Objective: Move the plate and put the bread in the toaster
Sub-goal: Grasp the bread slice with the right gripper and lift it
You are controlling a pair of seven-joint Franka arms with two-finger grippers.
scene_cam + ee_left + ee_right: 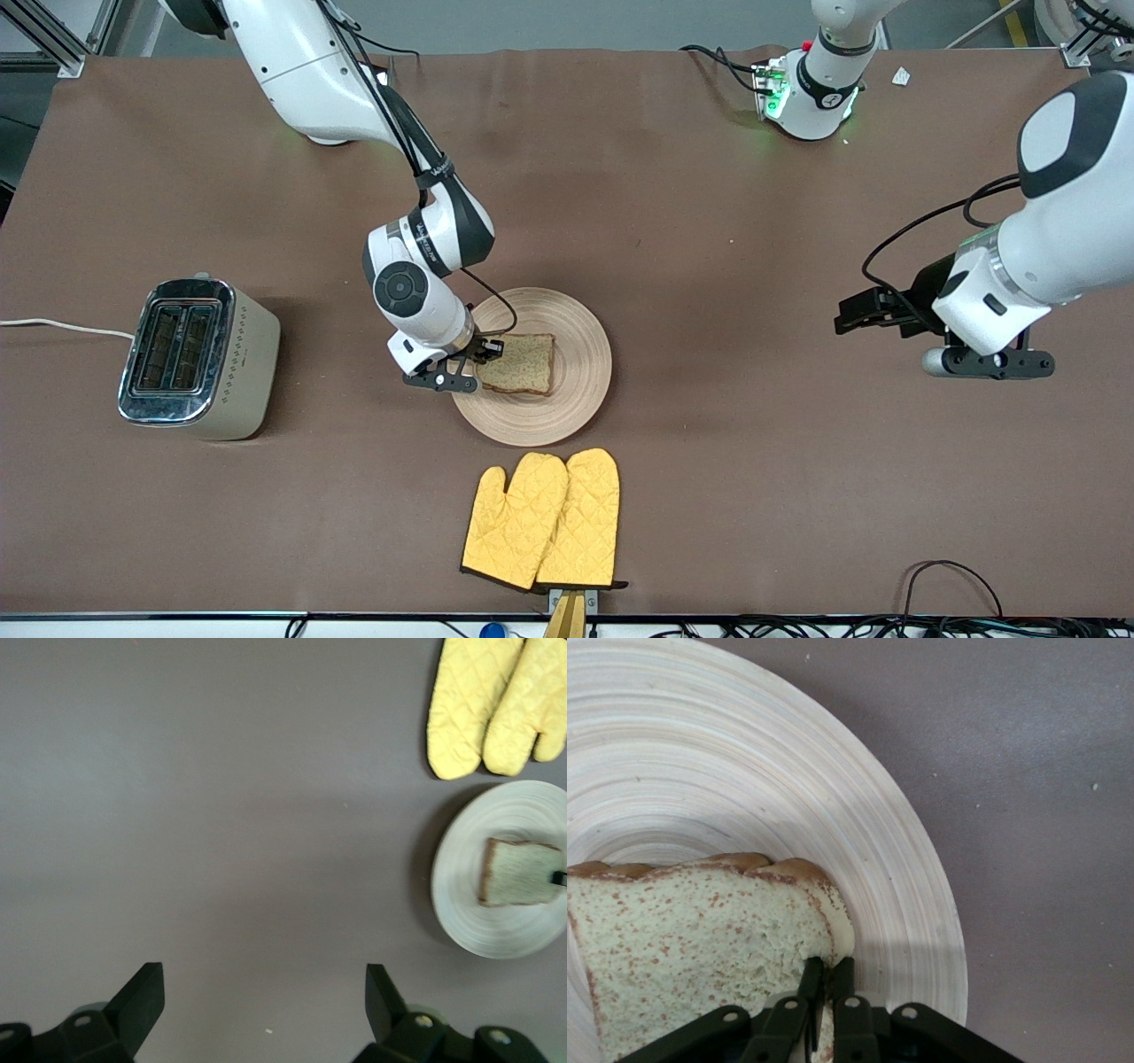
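The brown bread (523, 363) lies flat on the round light-wood plate (567, 319) near the table's middle. My right gripper (483, 354) is down at the slice's edge toward the right arm's end of the table. In the right wrist view its fingers (828, 967) are shut on the crust of the bread (700, 930), over the plate (744, 771). The cream toaster (190, 354) stands toward the right arm's end, slots up. My left gripper (846, 315) hovers open over bare table at the left arm's end. Nothing sits between the left gripper's (264, 979) fingers. The left wrist view also shows the plate (469, 904) and the bread (518, 873).
A pair of yellow oven mitts (542, 518) lies nearer to the front camera than the plate; the left wrist view shows the mitts (492, 704) too. The toaster's white cord (62, 326) runs off the table edge. Brown cloth covers the table.
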